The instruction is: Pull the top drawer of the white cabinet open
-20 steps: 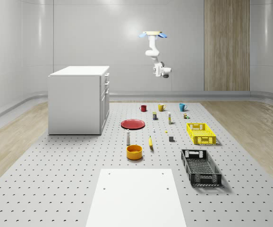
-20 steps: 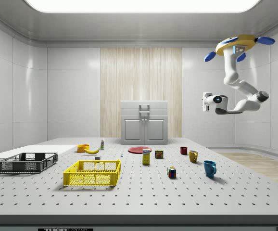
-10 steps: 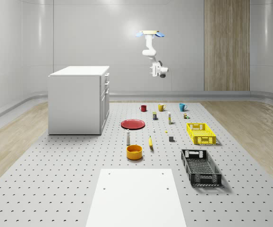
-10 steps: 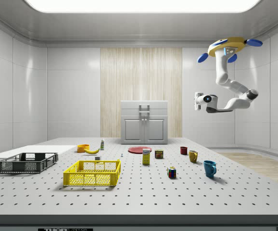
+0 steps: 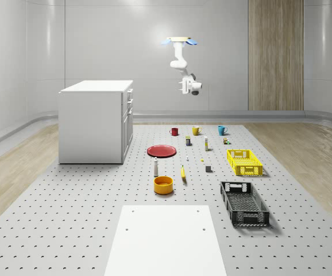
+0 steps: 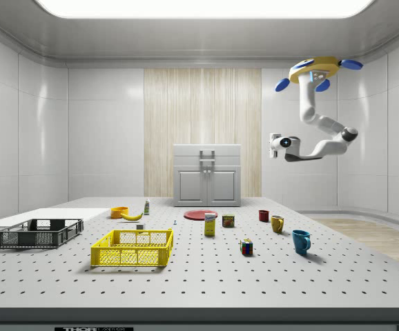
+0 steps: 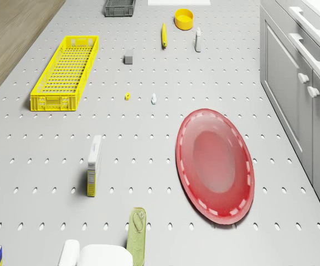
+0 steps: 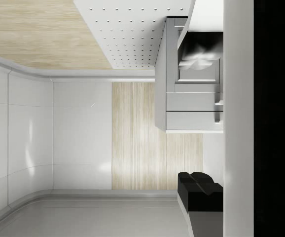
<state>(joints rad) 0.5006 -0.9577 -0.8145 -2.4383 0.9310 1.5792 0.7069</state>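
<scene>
One drone [image 6: 315, 67] hovers high over mugs; gripper [image 6: 273, 145] (finger opening can't be told) faces white cabinet [image 6: 207, 175], well apart.

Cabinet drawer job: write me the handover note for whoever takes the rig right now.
Drone hovers high above the table, on the mug side, off the front of the cabinet.
Gripper: at the top drawer's height, pointing toward the cabinet, well short of it and holding nothing.
Top drawer: shut, handle untouched.
Done: nothing on the drawer yet.
Left: close the gap, grasp the top handle, pull the drawer open.
</scene>
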